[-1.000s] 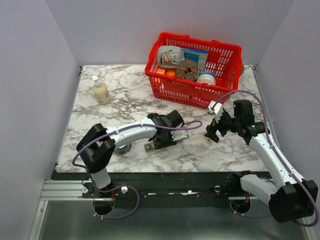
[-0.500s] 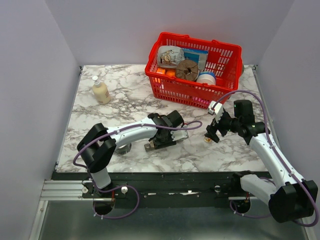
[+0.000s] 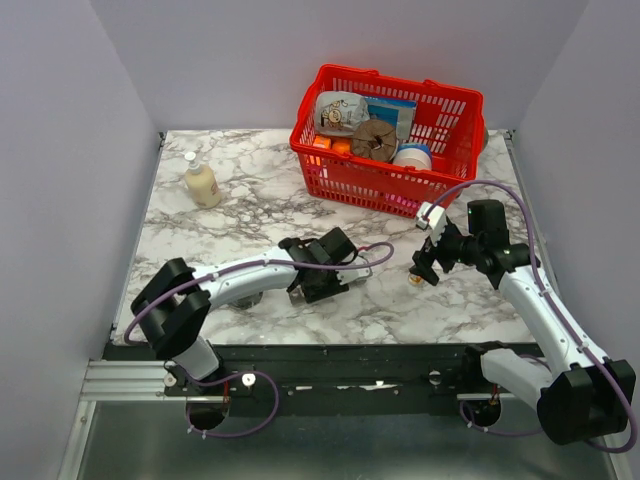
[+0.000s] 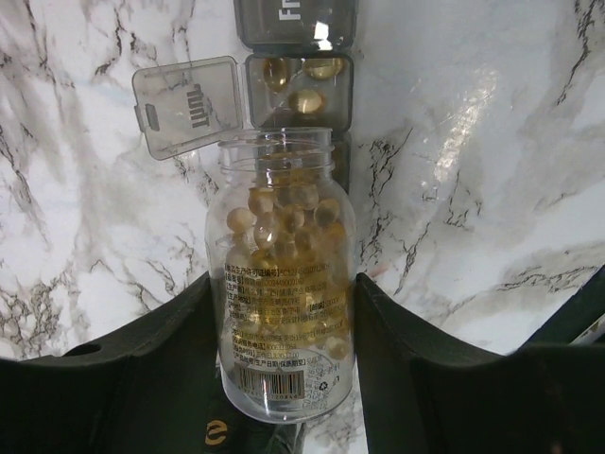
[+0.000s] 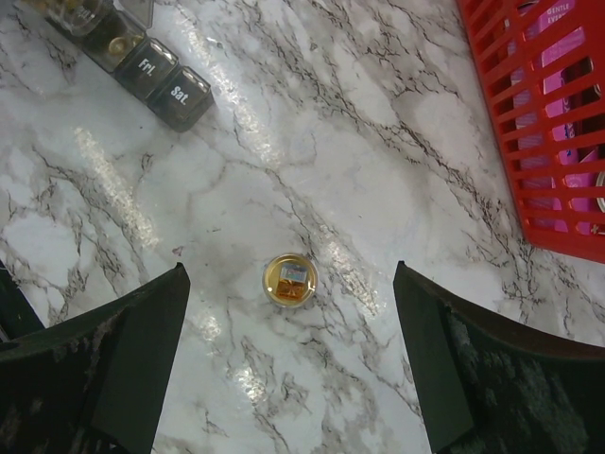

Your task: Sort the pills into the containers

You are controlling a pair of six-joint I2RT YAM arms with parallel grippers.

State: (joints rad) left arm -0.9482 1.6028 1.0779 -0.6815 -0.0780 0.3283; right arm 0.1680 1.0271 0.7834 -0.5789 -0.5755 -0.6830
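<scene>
The left end effector [image 4: 284, 326] is clenching the clear bottle [image 4: 281, 312], its mouth pointing at 12 o'clock, seemingly to tip pills [image 4: 284, 213] into the pill organiser's [image 4: 298, 19] open cell, which is holding three. The flipped lid [image 4: 189, 104] is showing "THU" and its neighbours "Fri" and "Sat". The right end effector [image 5: 291, 322] is hovering released over a gold cap [image 5: 289, 280] on the worktop [image 5: 378, 142].

Plain pale walls [image 3: 230, 60] are enclosing a white marble table [image 3: 250, 190] on three sides; light is glinting off its glossy, grey-veined top.

Organiser lids [image 5: 146, 64] read "Fri." and "Sat."; open lid [image 4: 186, 106], "THU".
</scene>
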